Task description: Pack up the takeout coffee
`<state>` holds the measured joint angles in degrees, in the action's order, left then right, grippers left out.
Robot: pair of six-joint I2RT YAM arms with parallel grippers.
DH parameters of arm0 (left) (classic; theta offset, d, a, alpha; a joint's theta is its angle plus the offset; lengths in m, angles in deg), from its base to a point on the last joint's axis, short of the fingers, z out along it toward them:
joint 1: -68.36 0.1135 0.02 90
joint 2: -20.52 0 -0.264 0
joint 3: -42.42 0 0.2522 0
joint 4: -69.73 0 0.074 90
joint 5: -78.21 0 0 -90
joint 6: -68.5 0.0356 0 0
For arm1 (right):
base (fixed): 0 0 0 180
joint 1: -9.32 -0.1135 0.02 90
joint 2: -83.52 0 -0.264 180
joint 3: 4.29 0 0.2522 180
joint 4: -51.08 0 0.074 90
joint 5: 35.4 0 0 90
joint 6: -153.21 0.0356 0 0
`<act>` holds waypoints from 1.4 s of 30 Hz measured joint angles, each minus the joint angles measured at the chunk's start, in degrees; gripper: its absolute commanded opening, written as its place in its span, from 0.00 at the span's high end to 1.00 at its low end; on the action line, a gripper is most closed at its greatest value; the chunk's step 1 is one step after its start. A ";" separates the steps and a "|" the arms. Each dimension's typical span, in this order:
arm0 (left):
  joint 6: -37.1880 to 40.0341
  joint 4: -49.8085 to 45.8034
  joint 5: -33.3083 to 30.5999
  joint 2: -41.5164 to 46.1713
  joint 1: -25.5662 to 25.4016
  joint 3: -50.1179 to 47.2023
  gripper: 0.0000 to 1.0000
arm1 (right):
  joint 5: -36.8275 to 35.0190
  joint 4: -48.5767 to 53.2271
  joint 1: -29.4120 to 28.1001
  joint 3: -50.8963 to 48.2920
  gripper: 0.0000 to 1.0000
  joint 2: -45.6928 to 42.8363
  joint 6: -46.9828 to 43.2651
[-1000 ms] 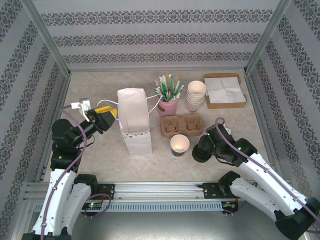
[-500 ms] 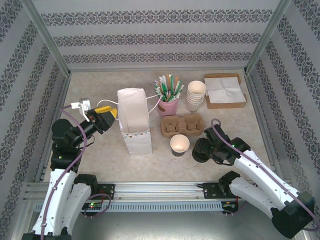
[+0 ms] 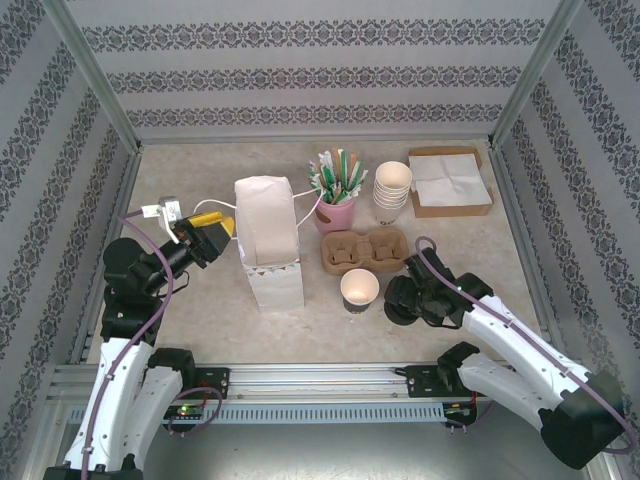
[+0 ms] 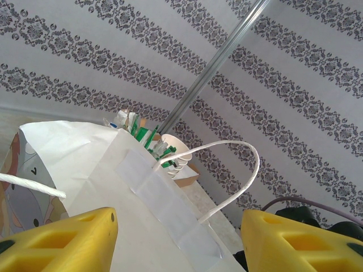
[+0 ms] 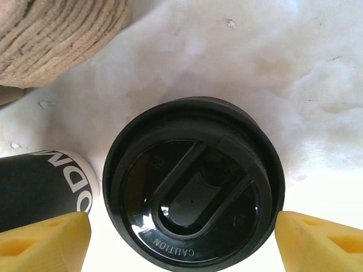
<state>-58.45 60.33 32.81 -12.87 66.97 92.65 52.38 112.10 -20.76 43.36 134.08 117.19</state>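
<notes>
Right hand [image 5: 181, 238] spread wide, its fingers either side of the black lid [image 5: 193, 192]; dark coffee cup [image 5: 39, 181] just to its left

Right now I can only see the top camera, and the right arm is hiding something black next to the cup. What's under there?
Observer: The right wrist camera shows a round black lid with CAUTION moulded on its rim.
Operator: Is the claw squeezing it?
Observer: Not yet. The right gripper is open, with one yellow fingertip on each side of the lid.
Operator: What does the other arm's camera see?
Observer: The left gripper is open too. It points at the top of the white paper bag, whose looped handle arches up in front of it.
</notes>
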 measured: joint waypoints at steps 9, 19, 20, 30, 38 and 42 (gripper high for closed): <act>0.00 0.00 0.00 0.11 0.00 -0.04 0.40 | -0.31 -0.72 0.00 -1.51 0.19 0.74 -0.33; 0.00 0.02 0.00 0.11 0.00 -0.04 0.40 | -0.98 -1.99 0.50 -1.53 0.20 1.29 -0.37; 0.00 0.02 0.00 0.11 0.00 -0.04 0.40 | -1.03 -2.05 0.63 -1.55 0.19 1.36 -0.39; 0.00 0.02 0.00 0.11 0.00 -0.04 0.40 | -1.36 -3.26 0.74 -1.81 0.20 1.84 -0.63; 0.00 0.02 0.00 0.13 0.00 -0.04 0.40 | -1.53 -4.26 1.11 -1.75 0.29 3.28 -1.97; 0.00 0.02 0.00 0.13 0.00 -0.04 0.39 | -1.79 -4.24 1.11 -1.62 0.32 3.28 -2.73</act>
<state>-58.45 60.35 32.81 -12.74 66.97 92.60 50.59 107.86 -19.65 41.74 137.36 114.45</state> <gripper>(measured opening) 0.607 0.691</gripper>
